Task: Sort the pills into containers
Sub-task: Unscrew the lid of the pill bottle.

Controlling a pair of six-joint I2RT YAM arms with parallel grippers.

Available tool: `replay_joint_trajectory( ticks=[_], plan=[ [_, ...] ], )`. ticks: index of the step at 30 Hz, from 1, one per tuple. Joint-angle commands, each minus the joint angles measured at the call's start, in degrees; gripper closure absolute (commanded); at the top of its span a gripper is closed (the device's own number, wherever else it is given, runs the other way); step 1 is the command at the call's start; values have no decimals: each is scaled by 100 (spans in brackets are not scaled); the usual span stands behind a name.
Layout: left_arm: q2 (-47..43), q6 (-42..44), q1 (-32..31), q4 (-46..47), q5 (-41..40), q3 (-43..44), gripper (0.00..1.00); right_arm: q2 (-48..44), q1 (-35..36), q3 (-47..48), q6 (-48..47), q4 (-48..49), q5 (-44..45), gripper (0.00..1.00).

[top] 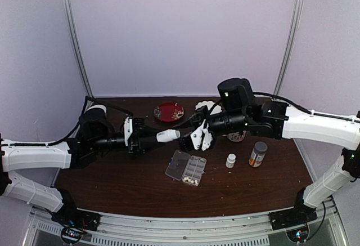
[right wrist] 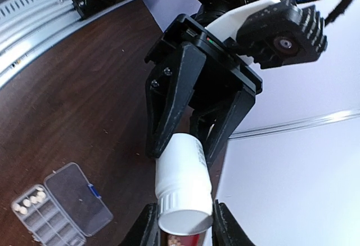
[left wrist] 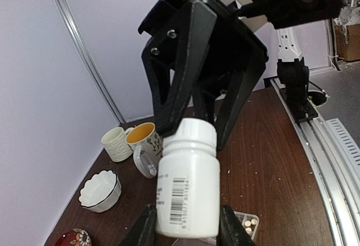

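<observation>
White pill bottle [top: 167,136] held horizontal: left gripper [top: 153,138] clamps its body, right gripper [top: 189,136] its cap [right wrist: 185,204]; we judge the pill box [top: 197,164] sits roughly beneath.

A white bowl [top: 205,106] sits just right of the red plate [top: 169,111]; a big bottle [top: 167,136] hangs just nearer; a small bottle [top: 231,160] and orange bottle [top: 258,154] stand farther right.

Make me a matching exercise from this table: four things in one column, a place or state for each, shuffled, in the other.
1 white bottle
2 pill box
3 red plate
4 orange bottle

A at the far edge of the table
B held in the air
C lying flat, lid open
D standing on the right, grey cap

Pairs: 1-B, 2-C, 3-A, 4-D.
</observation>
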Motion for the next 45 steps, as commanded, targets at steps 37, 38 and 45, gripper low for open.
replay_joint_trajectory(
  ticks=[37, 38, 45],
  plan=[
    [-146, 331, -34, 704, 61, 137, 92, -901, 11, 274, 8218, 11, 832, 0],
    [-154, 332, -37, 704, 66, 131, 92, -965, -4, 204, 8404, 156, 819, 0],
    [-248, 387, -35, 661, -7, 93, 92, -1147, -115, 161, 9498, 511, 1107, 0]
  ],
)
